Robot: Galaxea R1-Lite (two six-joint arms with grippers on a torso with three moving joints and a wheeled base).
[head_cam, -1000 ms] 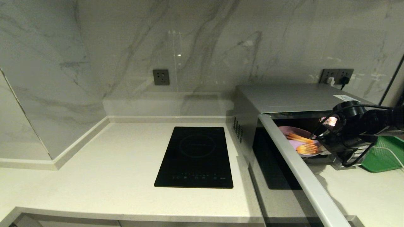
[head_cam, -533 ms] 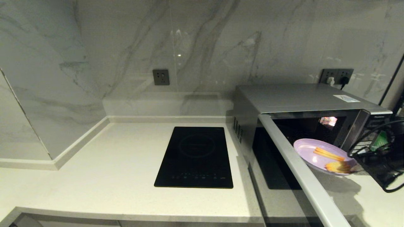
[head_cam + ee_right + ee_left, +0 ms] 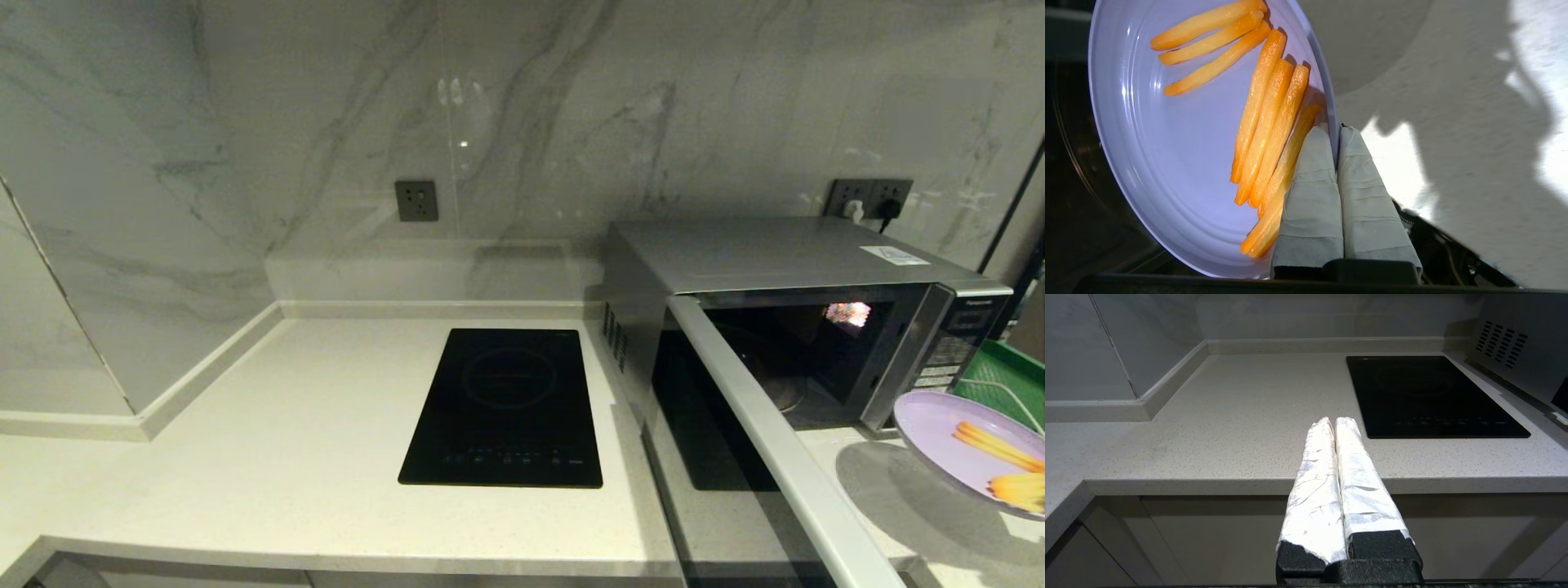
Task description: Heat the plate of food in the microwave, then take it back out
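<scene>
The plate of food (image 3: 955, 437) hangs at the lower right edge of the head view, clear of the microwave (image 3: 784, 269) and above the pale table (image 3: 310, 408), its shadow lying on the surface beneath it. The right tool (image 3: 1336, 130) is clamped on the plate's rim, one taped finger over the top beside the sticks of food (image 3: 1267, 122) and the other under the edge, as the right wrist view shows. The microwave door (image 3: 775, 457) stands wide open, running down toward the bottom of the frame, and the cavity is empty.

The step in hand looks to be setting the plate down outside the oven. A rim pinch gives little support, so the plate should stay level; any tilt toward the free side could send the sticks sliding. Lower it slowly onto bare table right of the door, short of the green tray (image 3: 1000, 376) at the right edge, and release only once the base rests flat.

The left tool (image 3: 1336, 424) is parked with its fingers pressed together and empty, off the table's front edge, below the black hob (image 3: 506, 404).
</scene>
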